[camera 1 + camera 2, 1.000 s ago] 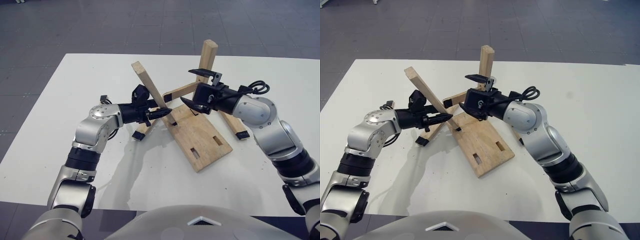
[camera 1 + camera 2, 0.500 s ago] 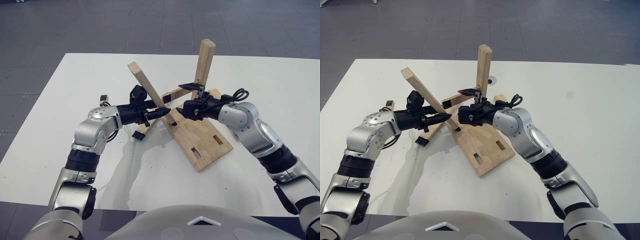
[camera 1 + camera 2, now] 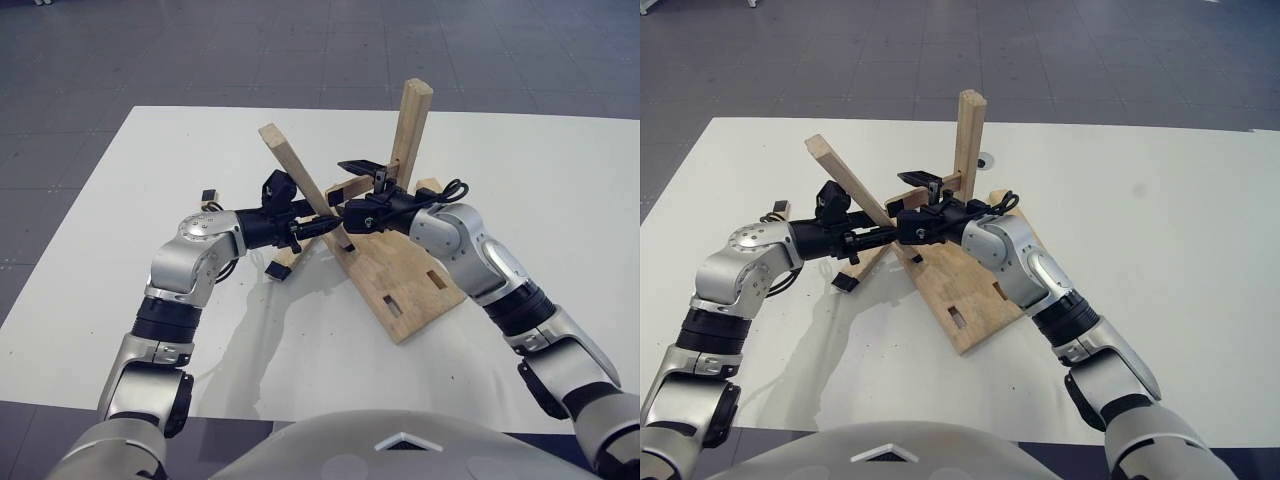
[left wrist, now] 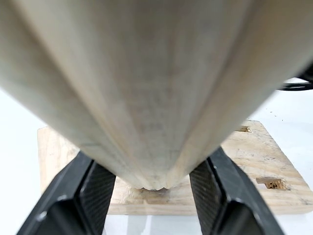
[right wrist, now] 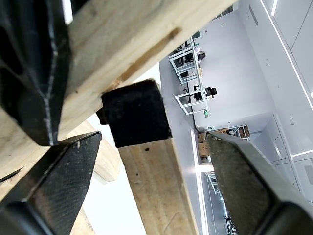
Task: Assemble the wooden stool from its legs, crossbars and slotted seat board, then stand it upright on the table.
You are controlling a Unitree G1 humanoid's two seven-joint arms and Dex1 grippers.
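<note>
Centrally in the head views, the seat board (image 3: 412, 288), a flat pale plank cut with rectangular slots, lies askew on the white bench (image 3: 150, 150). A slanted leg (image 3: 290, 165) of square-cut light wood stands left of an upright leg (image 3: 413, 120), and a crossbar (image 3: 355, 186) runs between them. The left end effector (image 3: 322, 226) grips the slanted leg low down. The right end effector (image 3: 347, 188) sits just beside it, spread wide.

In the left wrist view, two black weave-textured fingers (image 4: 93, 196) press either side of the slanted leg (image 4: 146, 88), whose grain is smooth and edges rounded. The slotted seat board (image 4: 254, 156) lies beyond.

In the right wrist view, rough-padded fingers (image 5: 54, 186) stand well apart. A capped bar (image 5: 156, 196), bare wood with a black end, lies between them with a gap on each side.
</note>
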